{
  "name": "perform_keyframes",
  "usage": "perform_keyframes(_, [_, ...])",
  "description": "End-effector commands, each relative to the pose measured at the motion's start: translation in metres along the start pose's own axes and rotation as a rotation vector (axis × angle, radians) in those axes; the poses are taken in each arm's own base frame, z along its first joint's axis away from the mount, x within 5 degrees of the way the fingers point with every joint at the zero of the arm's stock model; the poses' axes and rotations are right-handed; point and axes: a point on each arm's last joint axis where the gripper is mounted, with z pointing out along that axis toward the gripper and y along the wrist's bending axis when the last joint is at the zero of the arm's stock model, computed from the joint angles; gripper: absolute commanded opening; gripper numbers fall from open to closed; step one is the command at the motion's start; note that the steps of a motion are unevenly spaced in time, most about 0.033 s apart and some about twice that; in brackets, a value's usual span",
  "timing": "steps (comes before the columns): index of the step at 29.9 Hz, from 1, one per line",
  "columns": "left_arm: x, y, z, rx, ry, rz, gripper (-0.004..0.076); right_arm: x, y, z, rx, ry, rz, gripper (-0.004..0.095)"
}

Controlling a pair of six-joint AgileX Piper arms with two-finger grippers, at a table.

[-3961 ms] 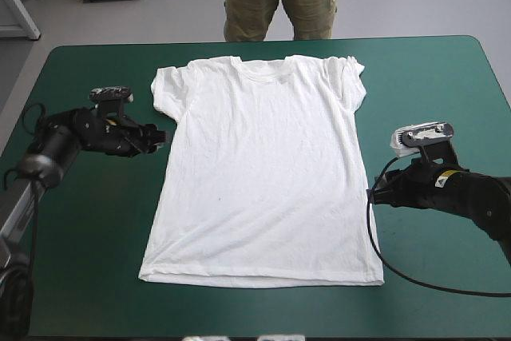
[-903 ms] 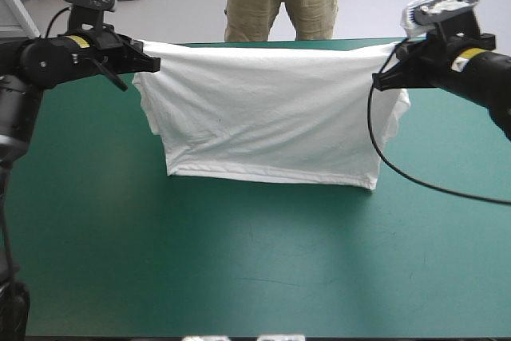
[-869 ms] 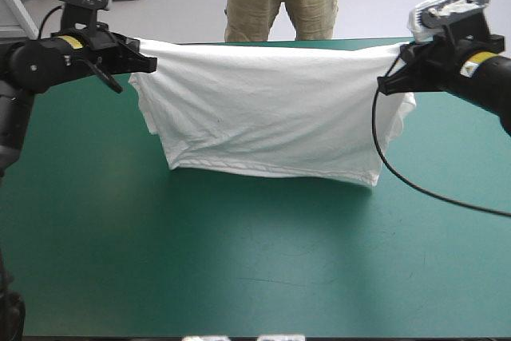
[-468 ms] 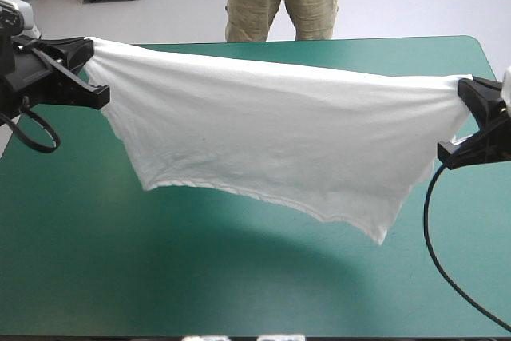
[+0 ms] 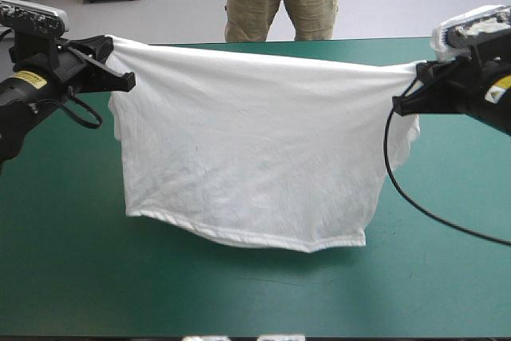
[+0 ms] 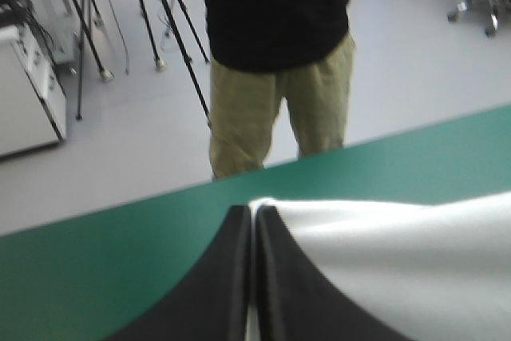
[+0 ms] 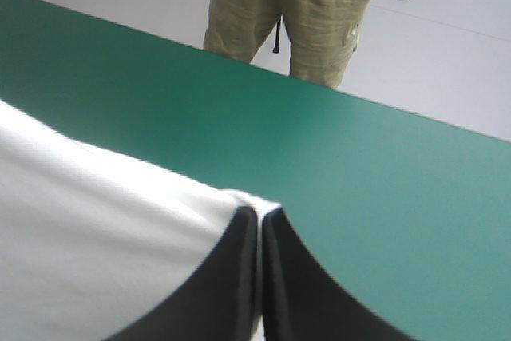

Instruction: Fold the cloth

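The white T-shirt (image 5: 255, 149) hangs in the air over the teal-green table (image 5: 72, 261), stretched between both arms. My left gripper (image 5: 114, 69) is shut on the T-shirt at its upper left corner, and my right gripper (image 5: 406, 95) is shut on the T-shirt at its upper right corner. The hem sags lowest near the middle right, close to the table. In the left wrist view my black fingers (image 6: 231, 277) meet in an arch with white cloth (image 6: 399, 261) pinched and spreading to one side. The right wrist view shows the same: my shut gripper (image 7: 260, 225) with white cloth (image 7: 96, 245) beside it.
Bare teal-green cover (image 5: 255, 301) lies under and in front of the hanging shirt. The table's far edge (image 7: 319, 89) runs behind the held cloth.
Earlier the shirt lay flat on the table. Both grippers have lifted it, swung it wide toward the near side, and now hold it narrower again, with the hem hanging lower.
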Motion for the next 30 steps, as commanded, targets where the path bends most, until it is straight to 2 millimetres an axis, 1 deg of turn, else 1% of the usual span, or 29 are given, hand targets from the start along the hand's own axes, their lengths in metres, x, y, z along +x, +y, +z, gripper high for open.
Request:
perform_keyframes(1, [-0.021, 0.013, 0.004, -0.136, -0.349, -0.015, -0.0009, -0.024, -0.01, 0.025, 0.087, -0.204, -0.054, -0.0017])
perform_keyframes(4, [-0.025, 0.021, 0.019, -0.21, -0.503, -0.017, -0.0009, -0.038, -0.017, 0.052, 0.15, -0.347, -0.111, -0.0017])
perform_keyframes(6, [-0.027, 0.026, 0.028, -0.251, -0.587, -0.017, -0.0009, -0.047, -0.02, 0.066, 0.181, -0.461, -0.134, -0.0017])
perform_keyframes(9, [-0.025, 0.031, 0.042, -0.295, -0.664, -0.008, -0.0009, -0.057, -0.023, 0.085, 0.212, -0.619, -0.158, -0.0017])
perform_keyframes(10, [-0.024, 0.032, 0.045, -0.303, -0.675, -0.008, -0.0009, -0.058, -0.023, 0.093, 0.214, -0.65, -0.158, -0.0017])
perform_keyframes(12, [-0.017, 0.034, 0.061, -0.304, -0.653, -0.012, -0.0009, -0.058, -0.024, 0.107, 0.215, -0.675, -0.155, -0.0017])
perform_keyframes(15, [0.001, 0.035, 0.088, -0.291, -0.565, -0.015, -0.0009, -0.051, -0.025, 0.134, 0.204, -0.657, -0.134, -0.0017])
perform_keyframes(19, [0.037, 0.036, 0.124, -0.283, -0.447, -0.016, -0.0009, -0.036, -0.027, 0.172, 0.179, -0.58, -0.086, -0.0017])
perform_keyframes(21, [0.054, 0.037, 0.135, -0.285, -0.407, -0.016, -0.0009, -0.027, -0.026, 0.188, 0.164, -0.527, -0.07, -0.0017])
perform_keyframes(22, [0.062, 0.036, 0.139, -0.286, -0.387, -0.016, -0.0009, -0.02, -0.026, 0.196, 0.16, -0.499, -0.069, -0.0017])
perform_keyframes(23, [0.071, 0.036, 0.142, -0.286, -0.366, -0.016, -0.0009, -0.014, -0.025, 0.2, 0.157, -0.482, -0.068, -0.0017])
perform_keyframes(24, [0.08, 0.036, 0.144, -0.287, -0.348, -0.022, -0.0009, -0.005, -0.025, 0.206, 0.155, -0.462, -0.067, -0.0017])
perform_keyframes(26, [0.093, 0.035, 0.145, -0.29, -0.327, -0.028, -0.0009, 0.017, -0.023, 0.216, 0.149, -0.415, -0.065, -0.0017])
perform_keyframes(28, [0.107, 0.033, 0.145, -0.283, -0.289, -0.058, -0.0009, 0.036, -0.02, 0.219, 0.14, -0.356, -0.063, -0.0017])
perform_keyframes(30, [0.119, 0.03, 0.141, -0.268, -0.243, -0.095, -0.0009, 0.057, -0.018, 0.219, 0.13, -0.299, -0.056, -0.0017])
